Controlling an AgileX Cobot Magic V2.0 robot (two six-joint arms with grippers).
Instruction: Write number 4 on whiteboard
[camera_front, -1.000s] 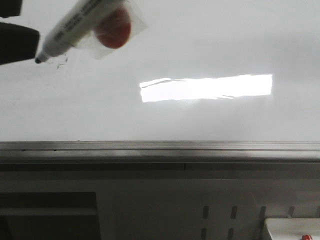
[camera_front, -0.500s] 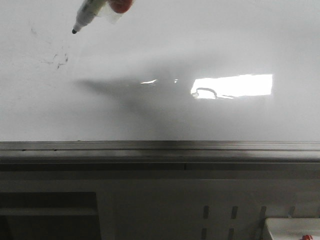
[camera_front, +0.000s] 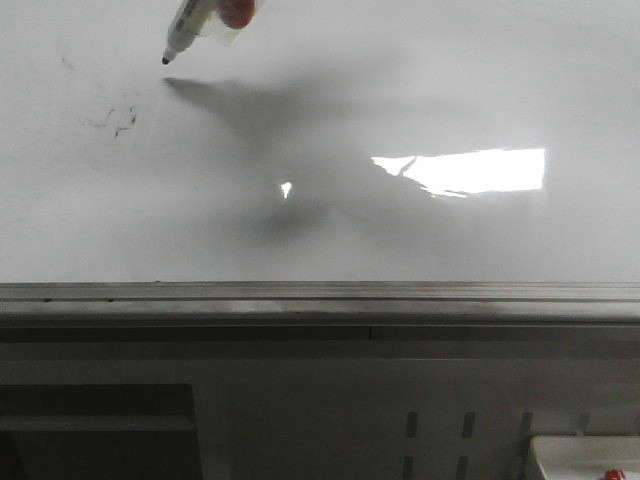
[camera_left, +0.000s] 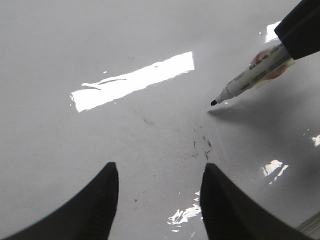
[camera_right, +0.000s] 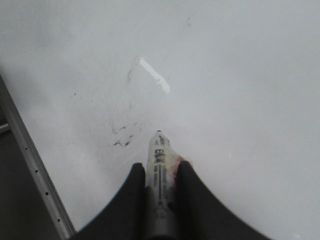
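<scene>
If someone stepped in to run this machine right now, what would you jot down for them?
Right gripper: shut on the marker, cap off, tip just above the whiteboard; whether it touches is unclear.
Left gripper: open, empty, over the board.
Board: only faint dark smudges near the tip; no number 4 visible.
Done: marker picked up and brought to the board.
Left: write the whole 4.

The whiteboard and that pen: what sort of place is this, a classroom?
More likely a robot test bench, though I cannot be sure. A glossy whiteboard lies flat with a metal edge rail, and a right hand grips the marker over faint smudges.
</scene>
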